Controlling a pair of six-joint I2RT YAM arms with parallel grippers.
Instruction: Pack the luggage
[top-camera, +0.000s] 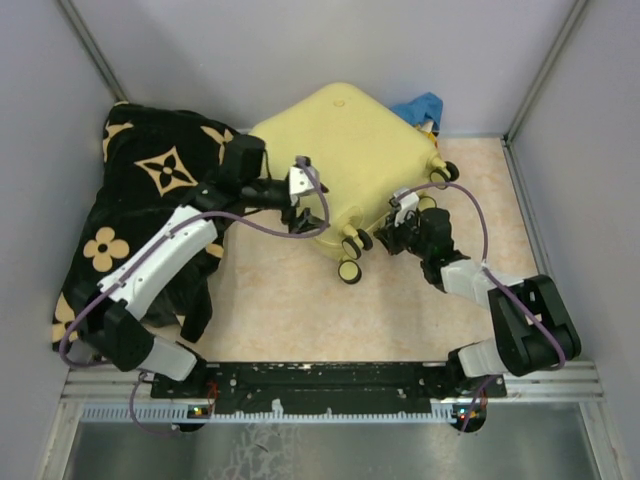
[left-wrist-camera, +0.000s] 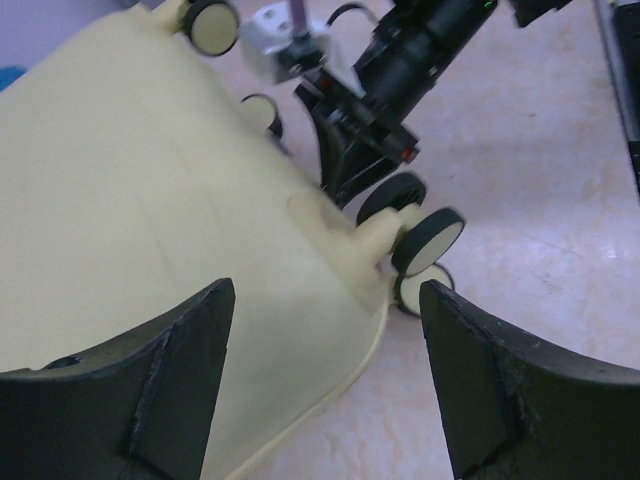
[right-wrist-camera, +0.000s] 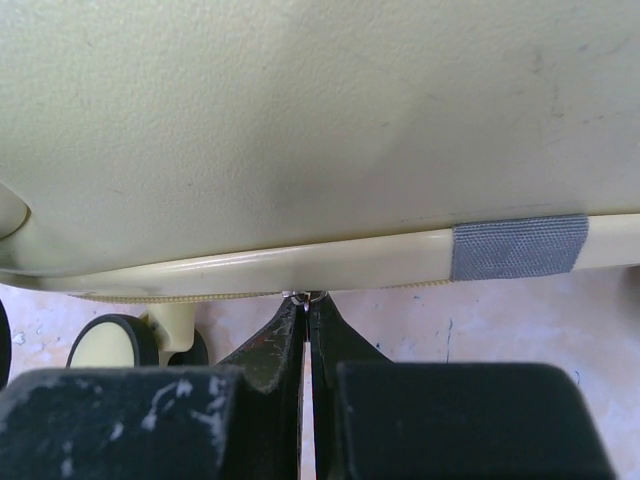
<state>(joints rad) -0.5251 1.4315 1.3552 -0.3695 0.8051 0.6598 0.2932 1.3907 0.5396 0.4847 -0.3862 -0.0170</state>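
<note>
Luggage (top-camera: 340, 150): closed and laid flat on the worktop (top-camera: 280, 300) at far centre, with the wheeled edge turned toward the arms. A black flowered blanket (top-camera: 140, 200) is heaped just beside it on the left. A blue item (top-camera: 420, 105) is partly seen behind the far right corner.

Left gripper (left-wrist-camera: 325, 320): jaws held wide above the shell near a wheel corner, nothing between them.

Right gripper (right-wrist-camera: 306, 305): jaws pressed together at the case's lower seam, tips at a small metal tab (right-wrist-camera: 305, 296). Whether the tab is pinched cannot be told.

A grey patch (right-wrist-camera: 518, 248) is noted on the rim.
</note>
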